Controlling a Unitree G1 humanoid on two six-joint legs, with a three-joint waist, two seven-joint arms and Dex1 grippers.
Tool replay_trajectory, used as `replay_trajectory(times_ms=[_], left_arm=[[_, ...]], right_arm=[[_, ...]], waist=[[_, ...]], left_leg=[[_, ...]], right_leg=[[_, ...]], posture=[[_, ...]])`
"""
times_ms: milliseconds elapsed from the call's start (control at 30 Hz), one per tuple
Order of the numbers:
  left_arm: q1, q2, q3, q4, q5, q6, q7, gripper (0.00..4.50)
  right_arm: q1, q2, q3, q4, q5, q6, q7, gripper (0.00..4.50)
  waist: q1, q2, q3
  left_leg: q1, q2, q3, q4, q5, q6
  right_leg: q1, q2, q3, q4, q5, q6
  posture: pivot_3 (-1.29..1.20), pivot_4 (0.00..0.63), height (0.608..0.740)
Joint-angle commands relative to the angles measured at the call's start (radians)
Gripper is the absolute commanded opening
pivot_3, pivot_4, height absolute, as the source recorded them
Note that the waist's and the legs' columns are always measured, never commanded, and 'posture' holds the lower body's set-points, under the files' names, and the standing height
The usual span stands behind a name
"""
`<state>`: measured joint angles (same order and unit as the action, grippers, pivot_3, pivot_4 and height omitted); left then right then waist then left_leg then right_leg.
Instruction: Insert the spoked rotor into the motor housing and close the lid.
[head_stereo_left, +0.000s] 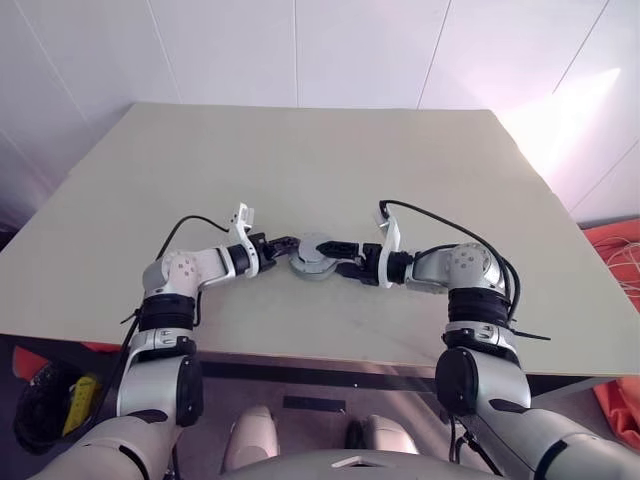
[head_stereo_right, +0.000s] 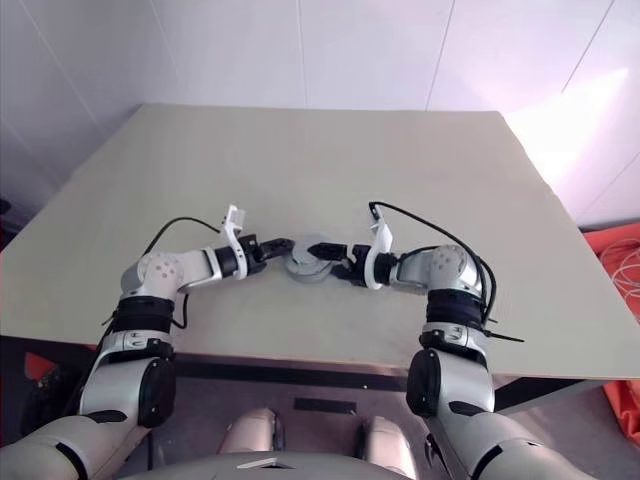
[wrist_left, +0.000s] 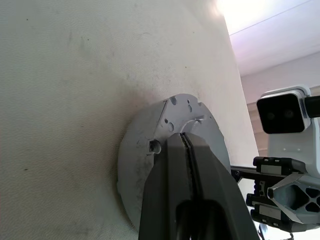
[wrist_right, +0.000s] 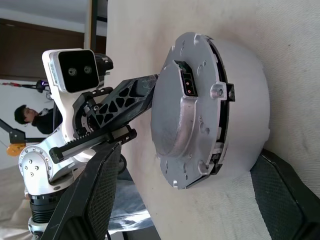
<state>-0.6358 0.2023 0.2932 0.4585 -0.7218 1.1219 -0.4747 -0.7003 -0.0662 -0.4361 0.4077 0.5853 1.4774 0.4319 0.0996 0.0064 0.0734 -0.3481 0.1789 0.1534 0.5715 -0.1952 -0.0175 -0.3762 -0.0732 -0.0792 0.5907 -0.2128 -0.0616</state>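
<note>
Black fingers of the left claw (wrist_left: 189, 165) are pressed flat together with nothing between them, their joined tips resting against the grey lid (wrist_right: 187, 107) of the motor housing (head_stereo_left: 314, 258). Opposite it, the right claw (wrist_right: 195, 200) stands spread wide, one finger on each side of the housing and neither plainly touching it. On the head camera's clock face, the left claw (head_stereo_left: 284, 245) reaches the housing from about 9 o'clock and the right claw (head_stereo_left: 345, 258) from about 3 o'clock, so the housing lies directly between them, at the middle near edge of the pale desk (head_stereo_left: 300, 160). Seen along the right claw's own fingers, the round body sits dead ahead inside the gap, and both arms are about equally near. The housing is a round puck with no long axis; what matters, I judge, is its flat faces, since the lid is lying against the rim with a thin dark seam on one side. Whether the lid is fully seated I cannot tell, and the spoked rotor is presumably inside. The coming move seems to turn on the spread fingers closing squarely across the housing's width while the shut left tips bear on the lid. Beyond the desk, a person stands in the far background of the right wrist view.
</note>
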Motion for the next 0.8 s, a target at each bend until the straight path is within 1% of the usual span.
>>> replay_trajectory(times_ms=[33,200,267,333,467,633,733,800], left_arm=[[-0.002,0.004,0.003,-0.030,-0.001,0.009,0.006,0.00],[0.003,0.003,0.004,-0.035,-0.001,0.011,0.009,0.00],[0.004,0.004,0.005,-0.037,-0.002,0.013,0.010,0.00],[0.003,0.004,0.006,-0.036,-0.002,0.013,0.011,0.00],[0.002,0.005,0.005,-0.035,-0.001,0.012,0.009,0.00],[0.004,0.005,0.005,-0.039,0.000,0.012,0.011,0.00],[0.005,0.004,0.006,-0.041,0.000,0.013,0.012,0.00],[0.005,0.003,0.007,-0.043,0.000,0.014,0.013,0.00]], right_arm=[[-0.031,0.037,0.024,0.026,0.021,-0.039,0.003,4.48],[-0.068,0.055,0.003,0.088,0.009,-0.134,-0.026,4.48],[-0.081,0.065,0.002,0.109,0.007,-0.169,-0.040,4.48],[-0.091,0.076,0.002,0.123,0.010,-0.189,-0.048,4.48],[-0.107,0.108,-0.010,0.127,0.036,-0.209,-0.065,4.48],[-0.117,0.122,-0.025,0.125,0.055,-0.211,-0.080,4.48],[-0.124,0.126,-0.031,0.122,0.065,-0.209,-0.077,4.48],[-0.130,0.129,-0.034,0.114,0.081,-0.196,-0.069,4.48]], waist=[[-0.002,0.000,0.000],[-0.007,0.000,0.000],[-0.006,0.000,0.000],[-0.006,0.000,0.000],[-0.005,0.000,0.000],[-0.004,0.000,0.000],[-0.004,0.000,0.000],[-0.003,0.000,0.000]], left_leg=[[0.000,0.000,0.000,0.000,0.000,0.000],[0.002,0.001,0.000,-0.001,0.002,-0.004],[0.004,0.001,0.000,-0.001,0.004,-0.006],[0.005,0.001,0.000,-0.001,0.005,-0.008],[0.005,0.001,0.000,-0.001,0.006,-0.011],[0.004,0.001,0.000,-0.002,0.007,-0.011],[0.002,0.001,0.000,-0.003,0.006,-0.010],[-0.001,0.000,0.000,-0.004,0.006,-0.010]], right_leg=[[0.000,0.000,0.000,0.000,0.000,0.000],[0.000,0.000,0.000,0.001,0.000,0.000],[0.001,0.000,0.000,0.002,-0.003,0.005],[0.002,0.000,0.000,0.002,-0.003,0.006],[0.002,0.000,0.000,0.002,-0.003,0.007],[0.001,0.000,0.000,0.002,-0.002,0.006],[-0.001,0.000,0.000,0.002,0.001,0.001],[-0.005,0.000,0.000,0.002,0.002,0.000]], posture=[[0.00,0.000,0.740],[0.00,0.000,0.740],[0.00,0.000,0.740],[0.00,0.000,0.740],[0.00,0.000,0.740],[0.00,0.000,0.740],[0.00,0.000,0.740],[0.00,0.000,0.740]])
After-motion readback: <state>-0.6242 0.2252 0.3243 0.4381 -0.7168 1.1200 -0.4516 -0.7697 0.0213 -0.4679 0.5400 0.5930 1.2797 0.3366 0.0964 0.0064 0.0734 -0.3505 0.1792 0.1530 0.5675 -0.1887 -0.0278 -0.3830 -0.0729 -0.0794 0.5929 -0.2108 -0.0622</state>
